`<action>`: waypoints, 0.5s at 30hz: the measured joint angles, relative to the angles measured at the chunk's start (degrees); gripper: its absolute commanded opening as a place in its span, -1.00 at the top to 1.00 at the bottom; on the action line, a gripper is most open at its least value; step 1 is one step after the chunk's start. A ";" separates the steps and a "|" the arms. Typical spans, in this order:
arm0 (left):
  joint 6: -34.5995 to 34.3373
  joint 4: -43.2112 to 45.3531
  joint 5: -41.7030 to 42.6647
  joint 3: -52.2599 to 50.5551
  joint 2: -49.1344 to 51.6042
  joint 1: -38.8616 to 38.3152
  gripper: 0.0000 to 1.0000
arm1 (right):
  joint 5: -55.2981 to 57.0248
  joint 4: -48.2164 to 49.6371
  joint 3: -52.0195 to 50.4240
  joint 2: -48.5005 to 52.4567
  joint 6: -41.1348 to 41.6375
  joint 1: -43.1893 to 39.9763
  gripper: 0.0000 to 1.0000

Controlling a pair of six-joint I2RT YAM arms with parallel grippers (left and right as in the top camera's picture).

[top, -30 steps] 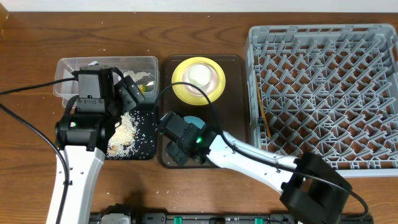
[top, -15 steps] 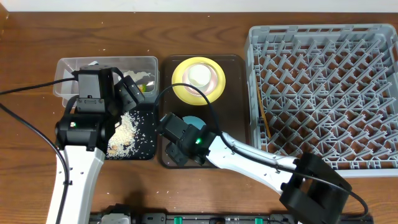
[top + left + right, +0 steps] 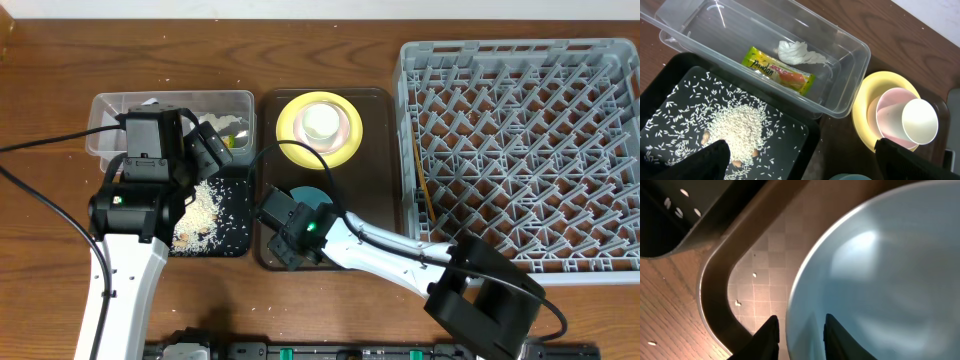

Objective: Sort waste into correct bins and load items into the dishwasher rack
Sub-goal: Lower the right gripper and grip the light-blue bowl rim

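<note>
The right tool (image 3: pixel 800 337) reaches low over the near-left corner of the brown serving tray (image 3: pixel 380 180). Its two fingers are slightly parted and straddle the rim of the light blue bowl (image 3: pixel 875 280), one inside and one outside. A sliver of gap shows on each side of the rim, so it is released rather than clenched. The bowl sits on the serving tray's floor, where a few stray rice grains (image 3: pixel 754 275) lie just beside it. The left tool (image 3: pixel 802 150) hangs released, its fingers spread wide and holding nothing, above the shallow black tray (image 3: pixel 670 75). On that tray most of the white rice (image 3: pixel 735 125) lies heaped and scattered. The clear plastic tub (image 3: pixel 850 50) touches the black tray's far edge and holds the yellow-green snack wrapper (image 3: pixel 779 76) and the crumpled white tissue (image 3: pixel 800 52), lying close together. At the far end of the serving tray the yellow plate (image 3: pixel 862 100) carries the pale pink bowl (image 3: pixel 887 107), with the small white cup (image 3: pixel 920 121) nested in it. The grey dishwasher rack (image 3: pixel 520 150) stands on the wooden surface (image 3: pixel 50 200) to the right. One wooden chopstick (image 3: pixel 425 185) lies along its left side.
</note>
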 measured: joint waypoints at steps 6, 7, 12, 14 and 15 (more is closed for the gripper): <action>0.00 0.00 0.00 0.00 0.00 0.00 -0.91 | 0.02 -0.02 0.00 0.00 0.04 0.00 0.55; 0.00 0.00 0.00 0.00 0.00 0.00 -0.91 | 0.02 -0.02 0.00 0.00 0.04 0.00 0.59; 0.00 0.00 0.00 0.00 0.00 0.00 -0.91 | 0.37 0.17 0.00 0.00 0.07 0.00 0.83; 0.00 0.00 0.00 0.00 0.00 0.00 -0.91 | 0.59 0.26 0.00 0.00 0.02 0.00 0.85; 0.00 0.00 0.00 0.00 0.00 0.00 -0.91 | 0.63 0.26 0.00 0.00 0.00 0.00 0.85</action>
